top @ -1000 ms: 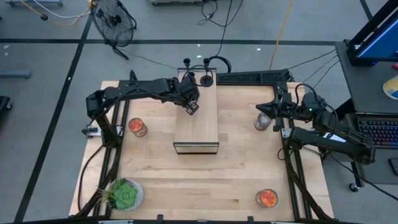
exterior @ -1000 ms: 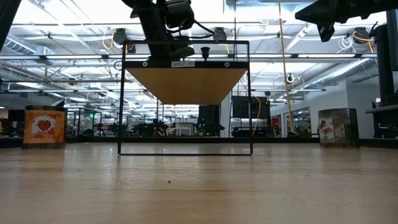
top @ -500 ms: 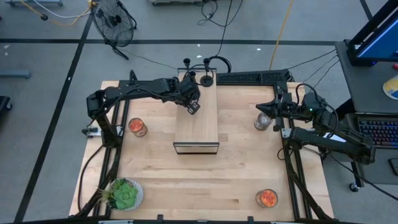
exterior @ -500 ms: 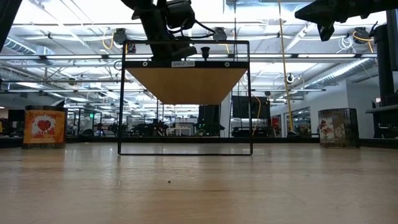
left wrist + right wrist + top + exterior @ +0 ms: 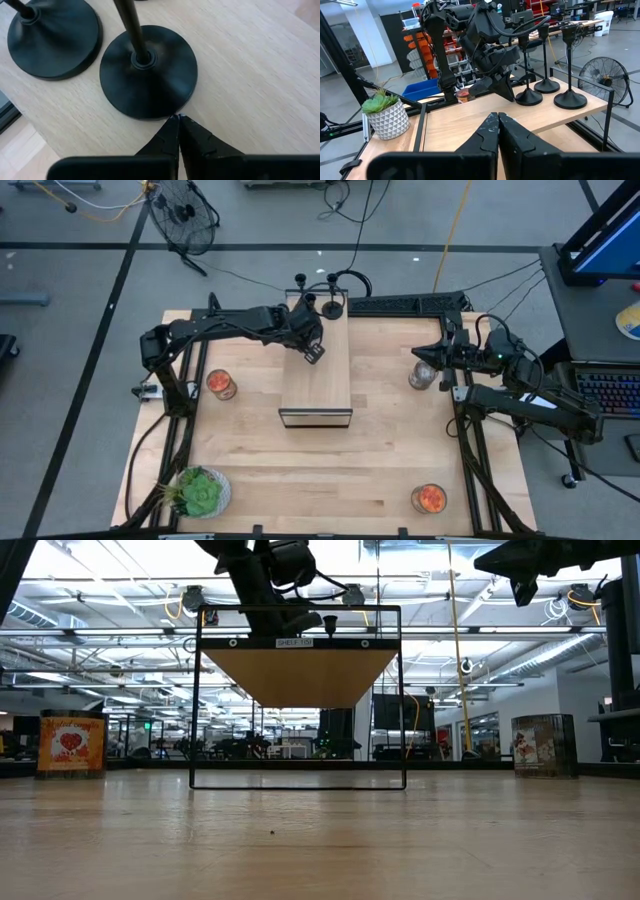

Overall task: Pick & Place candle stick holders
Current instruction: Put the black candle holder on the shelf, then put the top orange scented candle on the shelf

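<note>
Three matte-black candle stick holders stand on their round bases at the far end of the raised wooden shelf, as the right wrist view shows. My left gripper is shut and slants down over the shelf top. Its tips are at the rim of the nearest holder's base. A second holder stands beside that one. My right gripper is shut and empty, raised at the table's right side. My left gripper's shut fingertips slant down to the rim of the holder's round base. The holder stands upright on the shelf top. I cannot tell whether the tips touch the rim or stop just short of it.
A clear glass jar stands below my right gripper. Jars with orange contents stand at the left and near right. A potted plant is at the near left corner. The shelf's black frame stands mid-table.
My left gripper has moved a little toward the table's right edge over the shelf top, closer to the holders. The holders have stayed where they were.
</note>
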Controlling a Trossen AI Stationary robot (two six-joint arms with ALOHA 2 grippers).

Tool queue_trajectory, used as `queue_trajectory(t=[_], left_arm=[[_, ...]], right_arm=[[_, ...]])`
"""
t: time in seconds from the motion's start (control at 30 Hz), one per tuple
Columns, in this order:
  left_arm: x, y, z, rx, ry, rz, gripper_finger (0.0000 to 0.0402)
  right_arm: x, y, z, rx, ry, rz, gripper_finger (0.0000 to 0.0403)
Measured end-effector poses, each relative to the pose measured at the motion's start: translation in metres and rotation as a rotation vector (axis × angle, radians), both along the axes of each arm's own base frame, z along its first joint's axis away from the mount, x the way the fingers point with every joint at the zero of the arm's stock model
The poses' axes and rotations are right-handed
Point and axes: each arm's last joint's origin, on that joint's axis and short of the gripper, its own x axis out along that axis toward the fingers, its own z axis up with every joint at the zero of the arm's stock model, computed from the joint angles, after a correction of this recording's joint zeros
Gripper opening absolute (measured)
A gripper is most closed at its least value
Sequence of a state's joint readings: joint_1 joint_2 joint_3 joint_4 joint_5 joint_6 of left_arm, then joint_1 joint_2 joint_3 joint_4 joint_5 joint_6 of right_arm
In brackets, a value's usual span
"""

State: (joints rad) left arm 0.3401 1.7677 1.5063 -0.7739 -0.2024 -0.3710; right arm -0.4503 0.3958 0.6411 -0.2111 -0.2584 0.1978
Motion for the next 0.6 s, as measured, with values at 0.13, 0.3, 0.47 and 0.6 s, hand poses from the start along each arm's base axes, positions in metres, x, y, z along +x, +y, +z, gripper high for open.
queue_trajectory(t=[0.13, 0.3, 0.47, 0.6], left_arm=[[-0.005, -0.003, 0.01, 0.007, -0.022, -0.002, 0.0005], [-0.018, -0.009, 0.035, 0.025, -0.084, 0.001, 0.0031], [-0.036, -0.018, 0.062, 0.004, -0.184, 0.013, 0.0045], [-0.053, -0.03, 0.081, -0.047, -0.245, 0.014, 0.0046]], right_arm=[[0.0, 0.0, 0.0, 0.0, 0.0, 0.0, 0.0], [0.0, 0.0, 0.0, 0.001, 0.002, 0.0, 0.0], [0.0, 0.0, 0.0, 0.001, 0.002, 0.001, 0.0], [0.0, 0.0, 0.0, 0.001, 0.001, 0.0, 0.0]])
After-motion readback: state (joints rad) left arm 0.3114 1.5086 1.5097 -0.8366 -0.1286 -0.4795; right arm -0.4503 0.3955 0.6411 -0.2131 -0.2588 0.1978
